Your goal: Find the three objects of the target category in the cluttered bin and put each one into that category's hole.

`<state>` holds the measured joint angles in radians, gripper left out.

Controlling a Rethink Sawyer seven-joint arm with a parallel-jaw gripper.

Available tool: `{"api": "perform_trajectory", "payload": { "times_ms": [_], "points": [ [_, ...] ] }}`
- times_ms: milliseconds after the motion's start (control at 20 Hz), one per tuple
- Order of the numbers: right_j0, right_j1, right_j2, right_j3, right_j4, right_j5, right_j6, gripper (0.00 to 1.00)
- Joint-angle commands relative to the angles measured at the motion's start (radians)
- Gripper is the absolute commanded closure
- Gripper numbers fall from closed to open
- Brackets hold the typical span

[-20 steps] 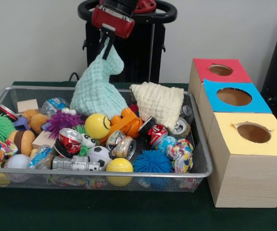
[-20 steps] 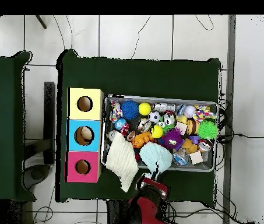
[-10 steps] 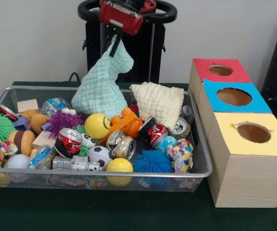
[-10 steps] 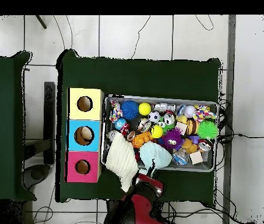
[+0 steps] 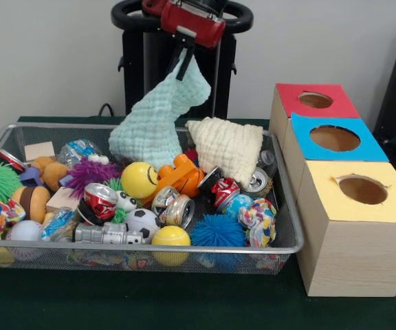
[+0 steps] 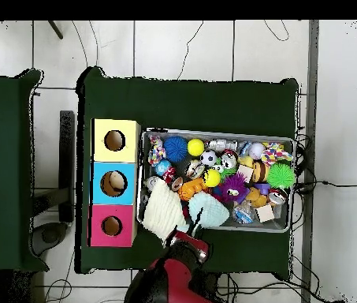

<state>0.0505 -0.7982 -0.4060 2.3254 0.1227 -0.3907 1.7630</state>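
You see the gripper [image 5: 183, 58] with jaws pinched on the mint waffle-weave cloth [image 5: 155, 124]; it drapes cone-shaped over the wire bin's [image 5: 280, 180] far edge; cream crinkled cloth [image 5: 229, 148] beside it.

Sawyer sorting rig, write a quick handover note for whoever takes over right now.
Gripper: shut on the mint green cloth, holding it by one corner high above the bin's far side; the cloth's lower end hangs down to the clutter, so it is not clear of the bin.
Cream cloth: lying in the wire bin at the far side, near the boxes.
Boxes beside the bin: red hole, blue hole, yellow hole.
Done: no cloth can be seen in any hole.
Left: carry the green cloth to its hole, then go for the cream cloth; a third cloth is not visible.
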Motion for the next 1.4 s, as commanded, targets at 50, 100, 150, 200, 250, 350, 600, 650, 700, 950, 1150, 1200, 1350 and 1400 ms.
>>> {"api": "perform_trajectory", "payload": {
  "times_ms": [50, 100, 150, 200, 250, 350, 600, 650, 700, 950, 1150, 1200, 1350, 1400],
  "points": [
    [-0.023, 0.079, 0.116, -0.109, 0.064, 0.035, 0.220, 1.00],
    [-0.027, 0.093, 0.129, -0.115, 0.063, 0.015, 0.228, 1.00],
    [-0.029, 0.098, 0.134, -0.116, 0.061, 0.004, 0.232, 1.00],
    [-0.022, 0.110, 0.135, -0.120, 0.069, -0.009, 0.235, 1.00],
    [-0.019, 0.122, 0.134, -0.125, 0.076, -0.015, 0.236, 1.00],
    [-0.017, 0.140, 0.133, -0.132, 0.083, -0.024, 0.236, 1.00],
    [0.001, 0.208, 0.140, -0.163, 0.125, -0.058, 0.241, 1.00],
    [0.000, 0.212, 0.142, -0.166, 0.126, -0.060, 0.241, 1.00],
    [0.003, 0.219, 0.145, -0.168, 0.133, -0.068, 0.244, 1.00],
    [-0.002, 0.217, 0.149, -0.166, 0.128, -0.064, 0.239, 1.00],
    [0.004, 0.216, 0.138, -0.170, 0.128, -0.046, 0.219, 1.00],
    [0.010, 0.218, 0.129, -0.172, 0.132, -0.046, 0.213, 1.00],
    [0.012, 0.217, 0.124, -0.173, 0.132, -0.039, 0.208, 1.00],
    [0.022, 0.220, 0.117, -0.174, 0.141, -0.038, 0.205, 1.00]
  ]
}}
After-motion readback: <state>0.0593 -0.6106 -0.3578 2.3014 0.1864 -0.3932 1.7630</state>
